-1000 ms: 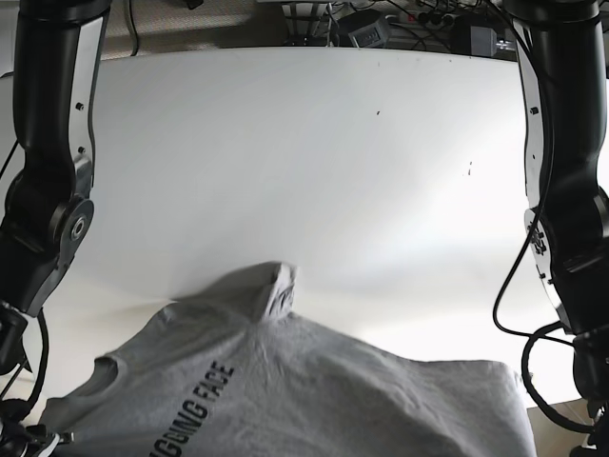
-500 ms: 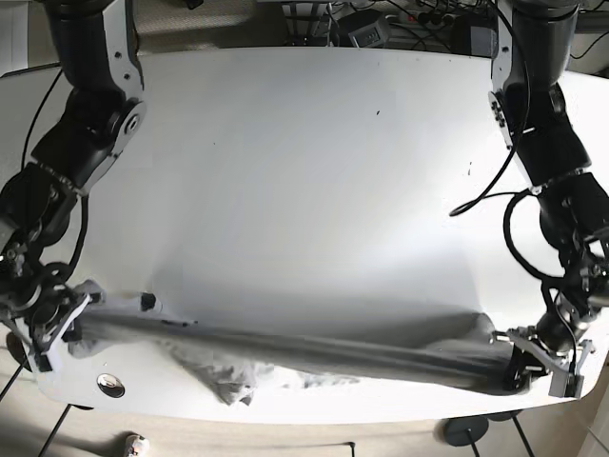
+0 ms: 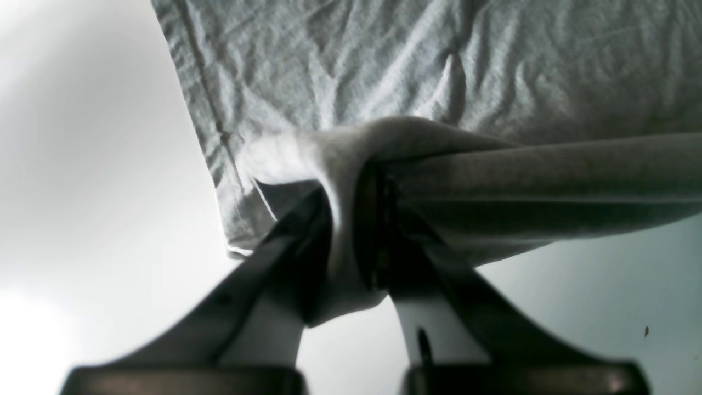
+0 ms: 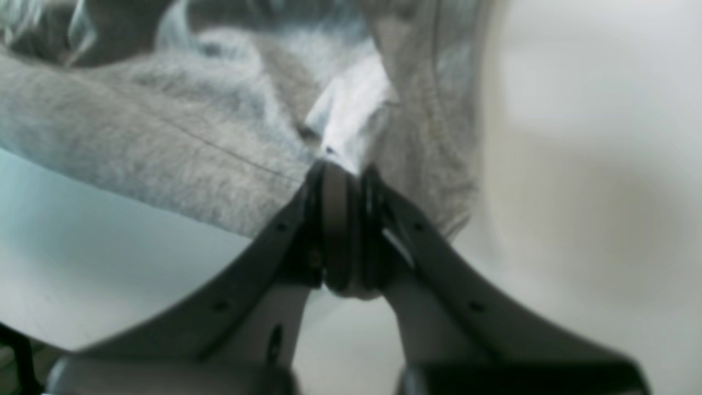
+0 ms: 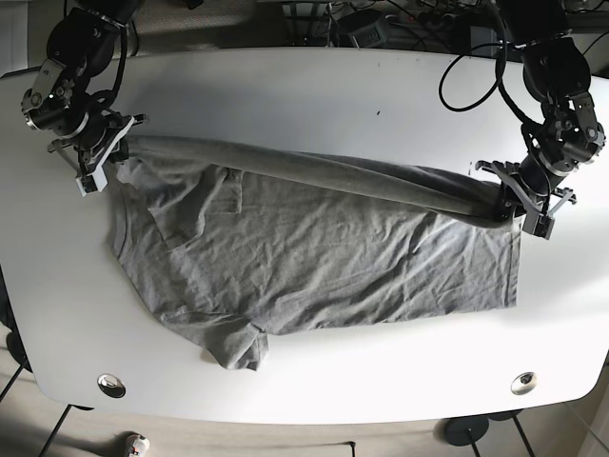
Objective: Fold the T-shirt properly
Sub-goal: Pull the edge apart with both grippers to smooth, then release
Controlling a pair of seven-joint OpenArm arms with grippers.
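The grey T-shirt [image 5: 314, 257] lies spread over the middle of the white table [image 5: 314, 95], its far edge held up as a taut roll between the two arms; the left gripper [image 5: 521, 202], on the base view's right, is clamped tight on a bunch of that edge, and its wrist view shows the cloth [image 3: 351, 164] pinched between closed jaws beside the hem; the right gripper [image 5: 92, 152], on the base view's left, is likewise closed on fabric [image 4: 351, 142] near the sleeve end, with no gap at its jaws; the step in hand looks like laying the shirt out flat, so both arms should keep the edge evenly tensioned, lower together, and release only once the roll rests unfolded on the table, since the sleeve [image 5: 238, 347] near the front edge is bunched and would want smoothing; half a second ago the shirt hung as a rope along the front edge of the table with both grippers high there; now the grippers sit far back and the body is spread
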